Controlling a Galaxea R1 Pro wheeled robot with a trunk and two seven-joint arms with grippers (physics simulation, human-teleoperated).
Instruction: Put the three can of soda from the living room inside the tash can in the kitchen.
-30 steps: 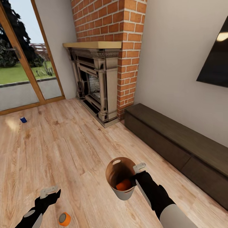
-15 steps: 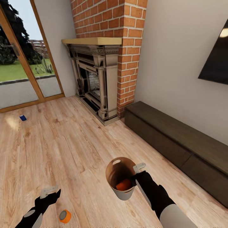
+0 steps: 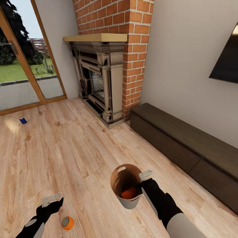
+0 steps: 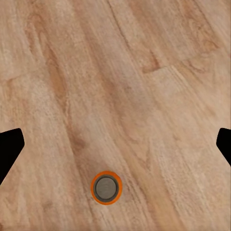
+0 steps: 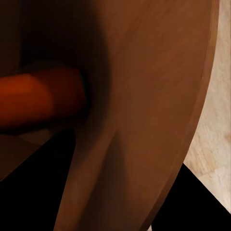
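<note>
Here, nearest you, an orange soda can (image 3: 67, 223) stands upright on the wood plank floor (image 3: 66, 155), its long axis vertical and its grey metal top facing up; the left wrist view looks straight down on that top (image 4: 106, 187). Your left gripper (image 3: 52, 200) hovers just beside and above it, the black forearm angled up from the lower left corner, the fingers spread wide with bare floor between them. On the other side, your right gripper (image 3: 142, 180) grips the rim of the trash can (image 3: 116, 180), holding it clear of the floor with its mouth tilted toward you and the brown inside showing. A second orange can (image 3: 129, 193) lies on its side at the bottom of the bin, seen as an orange cylinder in the right wrist view (image 5: 41, 98). The right arm reaches forward from the lower right, elbow low. Well beyond, the dark blue can (image 3: 22, 120) stands upright near the wood-framed glass doors (image 3: 19, 62). A brick fireplace (image 3: 105, 72) and a long dark bench (image 3: 185, 145) line the far walls.
</note>
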